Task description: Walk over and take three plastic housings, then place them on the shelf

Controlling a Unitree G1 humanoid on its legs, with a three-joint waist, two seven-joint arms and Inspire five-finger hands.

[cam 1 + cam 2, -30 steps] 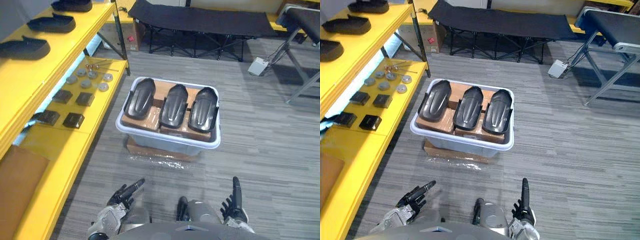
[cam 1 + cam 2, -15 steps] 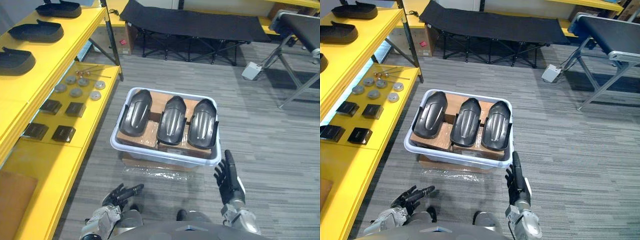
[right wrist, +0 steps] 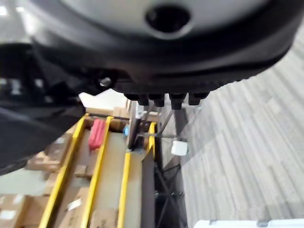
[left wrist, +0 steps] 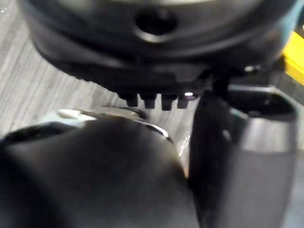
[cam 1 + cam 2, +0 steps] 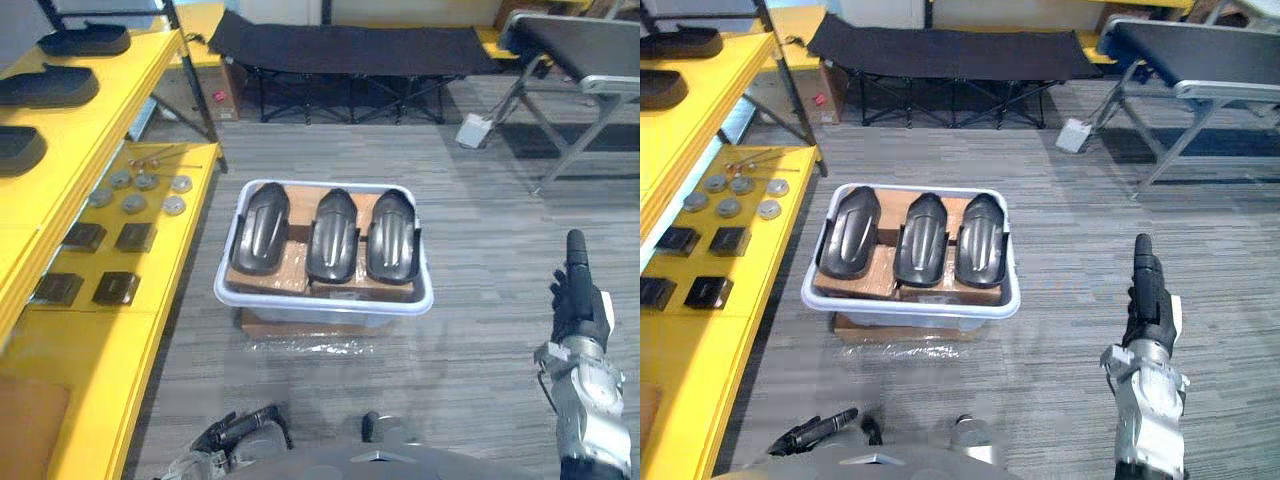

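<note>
Three plastic housings [image 5: 332, 235] sit side by side in the white bin [image 5: 320, 302] at the middle of the frame, dark and glossy, long ends pointing up the picture, resting on brown cardboard [image 5: 290, 268] inside it. Neither hand touches them. The bin stands on a flat plastic-wrapped package [image 5: 300, 330] on the grey floor.

Out at the lower right, the right hand [image 5: 578, 295] is up in the air, well apart from the bin, fingers straight and together, pointing to the top of the frame, holding nothing. Its own wrist view adds something the head views do not: a row of fingertips [image 3: 161, 99] and, past them, yellow rails [image 3: 97, 171], with a white corner of the bin at the bottom edge.

Down at the bottom left edge, the left hand [image 5: 818, 432] hangs low, fingers loosely stretched and empty; its wrist view gives dark bulk from very close and no clear look at the fingers.

Along the left side runs the yellow shelf [image 5: 100, 340]: more dark housings [image 5: 50, 88] on the top level, grey discs [image 5: 135, 203] and black square parts [image 5: 135, 237] below. Across the top lies a black folding cot [image 5: 350, 45], a small white box [image 5: 472, 130] on the floor to its right
</note>
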